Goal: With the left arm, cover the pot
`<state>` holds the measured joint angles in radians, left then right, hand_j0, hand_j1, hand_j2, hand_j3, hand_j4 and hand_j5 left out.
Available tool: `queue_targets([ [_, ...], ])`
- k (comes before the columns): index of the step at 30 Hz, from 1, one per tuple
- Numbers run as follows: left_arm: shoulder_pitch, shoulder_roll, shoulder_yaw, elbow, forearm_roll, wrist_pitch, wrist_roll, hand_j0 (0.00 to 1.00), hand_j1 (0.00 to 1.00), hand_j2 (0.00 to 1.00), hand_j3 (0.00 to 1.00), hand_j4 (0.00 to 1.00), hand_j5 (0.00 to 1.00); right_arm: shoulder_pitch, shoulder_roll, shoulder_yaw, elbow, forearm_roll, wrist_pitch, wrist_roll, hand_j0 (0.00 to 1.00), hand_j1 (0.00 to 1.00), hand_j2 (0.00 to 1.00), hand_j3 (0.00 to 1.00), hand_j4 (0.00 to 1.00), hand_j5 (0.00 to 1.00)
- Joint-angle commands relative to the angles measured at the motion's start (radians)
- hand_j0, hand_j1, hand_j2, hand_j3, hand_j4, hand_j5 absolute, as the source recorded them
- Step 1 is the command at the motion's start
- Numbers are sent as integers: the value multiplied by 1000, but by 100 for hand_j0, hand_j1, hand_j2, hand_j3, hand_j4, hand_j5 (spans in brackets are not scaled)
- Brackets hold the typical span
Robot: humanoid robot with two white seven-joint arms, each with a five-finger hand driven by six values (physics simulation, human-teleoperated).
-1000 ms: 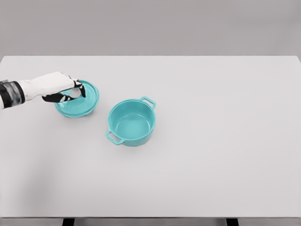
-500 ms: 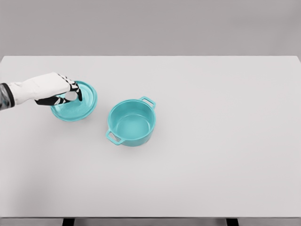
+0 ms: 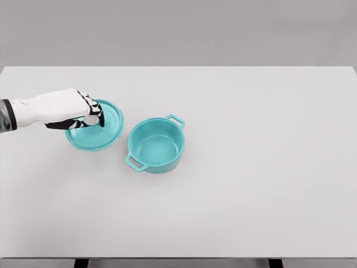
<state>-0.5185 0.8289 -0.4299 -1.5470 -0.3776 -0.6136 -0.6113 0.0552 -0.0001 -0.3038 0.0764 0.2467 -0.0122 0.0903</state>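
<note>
The left robot hand (image 3: 83, 114) grips the pale knob of a round turquoise lid (image 3: 96, 125), fingers curled tightly on it, apparently so the lid can be carried across to cover the open turquoise two-handled pot (image 3: 155, 144). The lid hangs under the fingertips, tilted slightly, above the white surface just left of the pot.

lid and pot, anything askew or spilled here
Nothing spilled or damaged. The lid is tilted only because the left robot hand grips its knob, left of the pot, which stands upright, open and empty on the table.
</note>
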Motion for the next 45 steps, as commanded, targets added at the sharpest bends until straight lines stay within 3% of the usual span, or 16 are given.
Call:
queue_targets([
  [1,0,4,-1,-21,8,3,0,53,53,53,53,53,53,0,0,0,0,0,0,0,100,100,100,100,100,100],
  [15,-5,-11,-38,-125,9,3,0,53,53,53,53,53,53,0,0,0,0,0,0,0,100,100,100,100,100,100],
  [27,-32,-93,-63,-124,-3,3,0,53,53,53,53,53,53,0,0,0,0,-1,0,0,100,100,100,100,100,100],
  [31,-55,-112,-116,-121,-3,3,0,54,54,54,54,54,54,0,0,0,0,0,0,0,100,100,100,100,100,100],
  [41,-63,-186,-125,-107,-32,3,0,54,54,54,54,54,54,0,0,0,0,0,0,0,100,100,100,100,100,100],
  [45,-77,-231,-125,-65,-61,3,0,54,54,54,54,54,54,0,0,0,0,0,0,0,100,100,100,100,100,100],
])
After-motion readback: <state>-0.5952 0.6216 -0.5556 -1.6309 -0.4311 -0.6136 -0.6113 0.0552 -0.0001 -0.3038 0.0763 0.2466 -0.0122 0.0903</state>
